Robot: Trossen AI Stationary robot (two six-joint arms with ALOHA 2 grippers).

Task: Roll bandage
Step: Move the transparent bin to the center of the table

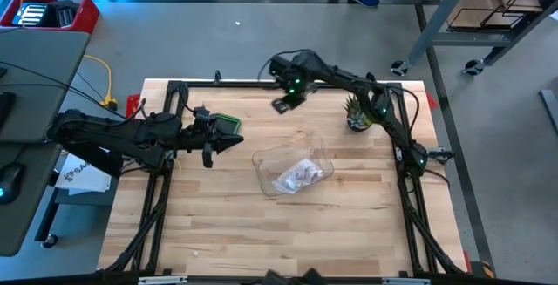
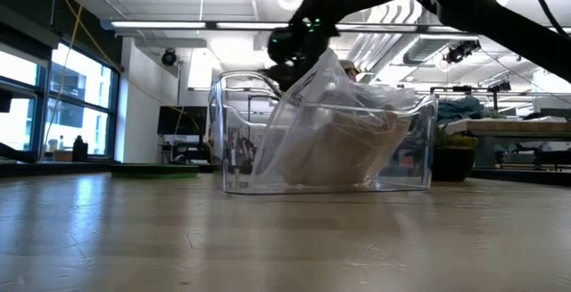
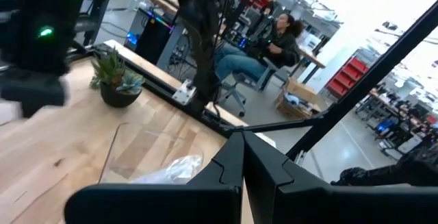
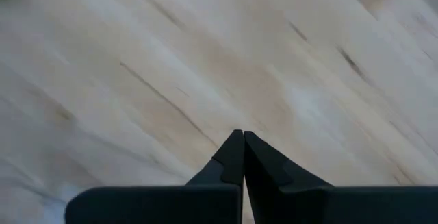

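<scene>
A clear plastic bin (image 1: 292, 168) stands on the wooden table near its middle and holds a clear bag with pale bandage (image 1: 299, 176) inside; the low view shows the bin (image 2: 326, 136) upright on its base. My left gripper (image 1: 237, 142) is shut and empty, level above the table to the left of the bin. My right gripper (image 1: 281, 105) is shut and empty, above the table's far part, pointing down at bare wood (image 4: 205, 66).
A small potted plant (image 1: 357, 115) stands at the far right, also seen in the left wrist view (image 3: 116, 83). A green pad (image 1: 225, 125) lies beside my left gripper. A person sits beyond the table (image 3: 274, 39).
</scene>
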